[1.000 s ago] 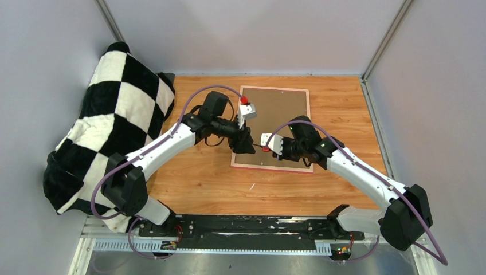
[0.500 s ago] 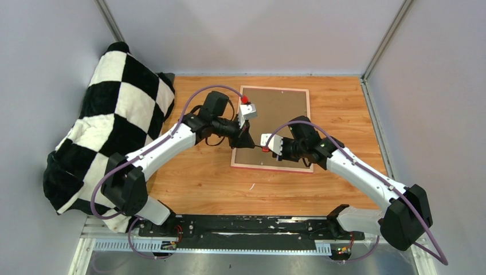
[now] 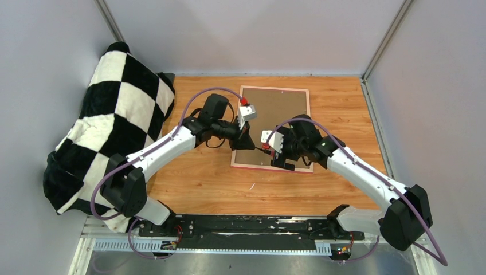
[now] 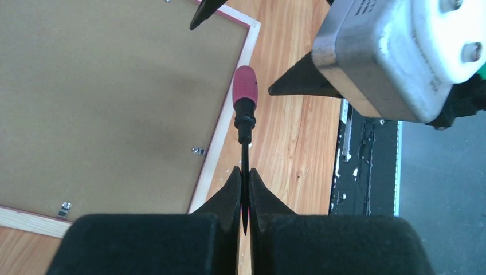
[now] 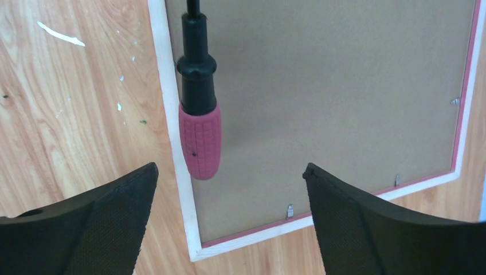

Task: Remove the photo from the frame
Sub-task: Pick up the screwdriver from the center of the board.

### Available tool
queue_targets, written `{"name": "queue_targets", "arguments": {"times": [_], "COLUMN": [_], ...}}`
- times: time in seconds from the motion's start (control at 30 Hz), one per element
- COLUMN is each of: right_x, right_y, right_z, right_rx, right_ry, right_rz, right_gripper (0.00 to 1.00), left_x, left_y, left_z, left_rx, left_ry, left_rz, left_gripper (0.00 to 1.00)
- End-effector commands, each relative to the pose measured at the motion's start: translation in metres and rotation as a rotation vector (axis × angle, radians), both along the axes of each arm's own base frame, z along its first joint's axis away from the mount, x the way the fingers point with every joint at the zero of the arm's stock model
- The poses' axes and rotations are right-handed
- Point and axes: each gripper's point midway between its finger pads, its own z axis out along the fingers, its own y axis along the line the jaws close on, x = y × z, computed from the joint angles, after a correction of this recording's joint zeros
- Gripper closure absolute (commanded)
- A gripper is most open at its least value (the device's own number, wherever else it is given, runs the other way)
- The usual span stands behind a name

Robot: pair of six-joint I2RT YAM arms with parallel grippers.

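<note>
Brown fibreboard backing board (image 3: 275, 114) faces up; the frame (image 3: 310, 109) lies face-down on the wooden tabletop (image 3: 200, 177), toward the far middle, its narrow pink border showing round the board. The photo is not visible in any view, only the back of the frame.

Small metal tabs (image 5: 290, 211) sit along the inner edge of the border, lapping onto the board; the left wrist view shows two more on its side (image 4: 198, 150).

Left gripper (image 3: 247, 143) is over the frame's near-left part. Its jaws are clenched on the thin black shaft of a screwdriver (image 4: 245, 123); the left wrist view shows the shaft pinched between the two pads, with the red handle pointing away toward the right arm.

Right gripper (image 3: 276, 156) is over the near edge of the frame, facing the left one. Its jaws are spread wide and hold nothing. In the right wrist view the screwdriver's (image 5: 198, 114) ribbed red handle hangs just ahead of the gap, nearer one finger and clear of both. In that view it overlaps the frame's pale border (image 5: 162, 57). It is held in the air above the frame, not touching it.

Backing board (image 5: 332, 86) sits flat inside the border on every side seen.

A black-and-white checked blanket (image 3: 114, 114) is heaped at the left edge of the tabletop, well apart from the frame. A small white fleck (image 3: 251, 187) marks the wood near the frame's near edge.
</note>
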Motion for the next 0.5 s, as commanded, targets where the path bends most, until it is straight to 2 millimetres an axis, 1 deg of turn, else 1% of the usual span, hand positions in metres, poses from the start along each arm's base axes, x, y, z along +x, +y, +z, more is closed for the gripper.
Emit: {"name": "queue_targets", "arguments": {"times": [0.0,0.2,0.3,0.47], "right_x": [0.003,0.004,0.003,-0.006], "right_y": [0.005,0.007,0.006,0.005], "right_z": [0.024,0.059,0.082,0.121], "right_rx": [0.106,0.317,0.456,0.668], "right_ry": [0.016,0.112,0.186,0.309], "right_rz": [-0.030,-0.063,-0.064,0.009], "right_gripper": [0.00,0.00,0.00,0.01], "left_x": [0.002,0.014,0.019,0.027], "left_y": [-0.001,0.008,0.011,0.015], "left_z": [0.022,0.041,0.056,0.098], "left_rx": [-0.066,-0.131,-0.174,-0.303], "left_ry": [-0.041,-0.038,-0.044,-0.069], "left_rz": [0.004,0.051,0.066,0.099], "left_gripper": [1.00,1.00,1.00,1.00]}}
